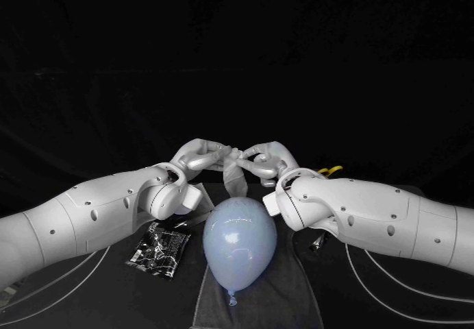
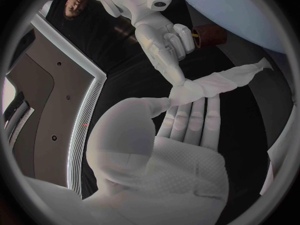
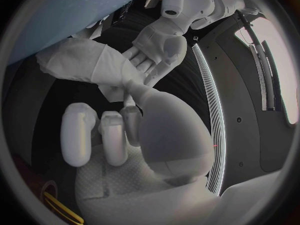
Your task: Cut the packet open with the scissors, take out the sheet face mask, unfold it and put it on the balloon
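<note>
Left hand [image 1: 203,158] and right hand [image 1: 263,162] pinch the bunched sheet mask [image 1: 235,181] just beyond the balloon [image 1: 240,240]; unfolding calls for an even outward pull.

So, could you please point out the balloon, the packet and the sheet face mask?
balloon [image 1: 240,240], head view, middle of its pale body.
packet [image 1: 158,251], head view, centre of the dark pouch.
sheet face mask [image 1: 235,184], head view, bunched strip above the balloon.

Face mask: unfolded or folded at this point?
Folded: the face mask hangs as a narrow bunched strip pinched between the left hand and right hand.
</note>
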{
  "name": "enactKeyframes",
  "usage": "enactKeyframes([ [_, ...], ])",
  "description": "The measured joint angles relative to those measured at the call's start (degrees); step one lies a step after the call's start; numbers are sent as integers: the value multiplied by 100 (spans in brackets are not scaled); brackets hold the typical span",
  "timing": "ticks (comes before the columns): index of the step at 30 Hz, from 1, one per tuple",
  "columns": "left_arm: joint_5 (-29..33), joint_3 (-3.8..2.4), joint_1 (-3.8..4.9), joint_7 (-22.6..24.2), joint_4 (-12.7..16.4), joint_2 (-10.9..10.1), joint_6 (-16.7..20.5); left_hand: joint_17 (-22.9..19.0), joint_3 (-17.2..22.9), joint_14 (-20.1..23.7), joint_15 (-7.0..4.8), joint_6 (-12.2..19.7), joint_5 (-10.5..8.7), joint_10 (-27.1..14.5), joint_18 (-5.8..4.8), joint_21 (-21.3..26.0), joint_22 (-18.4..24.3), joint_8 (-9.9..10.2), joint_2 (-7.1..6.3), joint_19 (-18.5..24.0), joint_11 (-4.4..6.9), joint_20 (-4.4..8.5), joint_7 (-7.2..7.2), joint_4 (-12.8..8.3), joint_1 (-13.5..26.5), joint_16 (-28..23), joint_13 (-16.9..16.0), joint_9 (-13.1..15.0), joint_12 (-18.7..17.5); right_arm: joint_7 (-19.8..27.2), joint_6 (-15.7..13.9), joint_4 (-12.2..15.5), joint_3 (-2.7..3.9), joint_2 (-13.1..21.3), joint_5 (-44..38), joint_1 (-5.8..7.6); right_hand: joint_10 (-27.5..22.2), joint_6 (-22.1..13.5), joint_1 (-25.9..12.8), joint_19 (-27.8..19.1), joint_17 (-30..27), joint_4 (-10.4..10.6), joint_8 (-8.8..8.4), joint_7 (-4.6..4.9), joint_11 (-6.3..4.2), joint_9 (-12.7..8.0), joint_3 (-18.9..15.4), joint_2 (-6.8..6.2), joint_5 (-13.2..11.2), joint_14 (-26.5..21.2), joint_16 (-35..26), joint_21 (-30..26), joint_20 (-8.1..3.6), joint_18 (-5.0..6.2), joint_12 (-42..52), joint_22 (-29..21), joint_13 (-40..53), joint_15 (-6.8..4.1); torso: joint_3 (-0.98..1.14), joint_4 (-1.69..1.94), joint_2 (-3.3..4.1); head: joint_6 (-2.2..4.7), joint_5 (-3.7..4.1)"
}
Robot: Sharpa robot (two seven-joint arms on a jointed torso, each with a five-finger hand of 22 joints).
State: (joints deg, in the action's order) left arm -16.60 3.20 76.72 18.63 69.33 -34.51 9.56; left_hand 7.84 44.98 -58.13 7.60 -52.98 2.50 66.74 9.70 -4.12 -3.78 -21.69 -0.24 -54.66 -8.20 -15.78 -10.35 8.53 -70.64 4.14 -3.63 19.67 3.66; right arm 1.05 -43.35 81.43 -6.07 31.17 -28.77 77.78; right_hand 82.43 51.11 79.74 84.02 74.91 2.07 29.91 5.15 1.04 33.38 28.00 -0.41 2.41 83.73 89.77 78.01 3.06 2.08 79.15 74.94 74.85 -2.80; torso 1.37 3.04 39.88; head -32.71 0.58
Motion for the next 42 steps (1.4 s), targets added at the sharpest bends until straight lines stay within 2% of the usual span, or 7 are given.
enactKeyframes([
  [2, -3, 0, 0, 4, -4, 2, -2, 0, 0, 0, 0, 0, -4, 0, 0, 0, 0, 0, 0, 0, 0, 0, 0, 0, 0, 0, -1, 0, 0, 26, -19, 10, -1, 13, 2, -1, 14, -14, -73, 0, 0, -101, 45, -7, 2, 50, 258, -12, 5, 3, -1, 0, 0, 0, 0, 0, -21, -3, -1, 0, 0, -1, 0],
  [3, -5, 0, 0, 6, -9, 3, -3, 0, 0, 0, 0, 0, 0, 0, 0, 0, 0, 0, 0, 0, 0, 0, 0, 0, 0, 0, -1, 1, 0, 42, -36, 16, -1, 20, 2, -1, 50, -15, -153, 0, 1, -142, 67, -13, -34, 97, 359, -45, 16, 19, -1, 0, 0, 0, 9, 1, -23, -20, -1, 0, 0, -1, 1],
  [7, -10, 1, 0, 7, -36, 2, -5, 0, 0, 0, 0, 0, 17, 0, -1, 0, 0, 0, 0, 0, 0, 0, 0, 0, 0, 0, -1, 1, 0, 105, -86, 35, -1, 45, 4, 2, 88, 12, -363, -1, 4, -231, 96, -26, -72, 122, 554, -109, 20, 20, -2, 20, 0, 0, 37, 1, -14, -40, -2, 0, 1, -5, 7],
  [18, -21, 3, -1, 14, -128, -57, 0, 0, 0, -1, 0, 0, 16, 0, -1, 0, 0, 0, 0, 0, 0, 0, 0, 0, 1, 0, -2, 0, 0, 193, -134, 59, 1, 218, 7, 8, 100, 38, -537, -3, 3, -332, 161, -33, -84, 124, 703, -164, 23, 21, 3, 24, 1, 0, 45, 0, 12, -43, -1, -1, 1, -13, 19],
  [25, -21, 3, -1, 37, -209, -104, 12, 0, -1, -1, 0, 0, 16, 0, -1, 0, 0, 0, -1, 0, 0, 0, 0, 0, 1, 0, -2, 0, 0, 151, -37, 6, 1, 326, -15, 41, 120, 44, -568, -4, 0, -373, 184, -40, -64, 125, 743, -192, 22, 20, 3, 42, 2, 0, 89, -3, 11, -41, -1, -1, 1, -16, 25],
  [28, -21, 1, -1, 50, -239, -118, 21, 0, -1, -1, 1, 0, 16, 0, -1, 0, 0, 0, -1, 0, 0, 0, 0, 0, 1, 0, -2, 0, 0, 86, 95, -35, 1, 362, -45, 56, 120, 44, -582, -5, -1, -376, 195, -40, -64, 125, 746, -178, 22, 19, 3, 42, 2, 0, 105, -3, 11, -40, -1, -1, 1, -19, 25],
  [42, -95, -5, 26, 123, -502, -130, -28, -2, 18, -1, 1, 0, 14, 0, -2, 0, 0, 0, -24, 0, 0, 0, 0, -18, -22, 0, -2, 6, 0, -410, 1079, -332, -5, 446, -569, 200, 119, 61, -628, -6, 0, -406, 213, -32, -63, 125, 808, -208, 10, 19, -13, 42, 3, 0, 113, 0, 6, -39, 1, -2, 1, -41, 18],
])
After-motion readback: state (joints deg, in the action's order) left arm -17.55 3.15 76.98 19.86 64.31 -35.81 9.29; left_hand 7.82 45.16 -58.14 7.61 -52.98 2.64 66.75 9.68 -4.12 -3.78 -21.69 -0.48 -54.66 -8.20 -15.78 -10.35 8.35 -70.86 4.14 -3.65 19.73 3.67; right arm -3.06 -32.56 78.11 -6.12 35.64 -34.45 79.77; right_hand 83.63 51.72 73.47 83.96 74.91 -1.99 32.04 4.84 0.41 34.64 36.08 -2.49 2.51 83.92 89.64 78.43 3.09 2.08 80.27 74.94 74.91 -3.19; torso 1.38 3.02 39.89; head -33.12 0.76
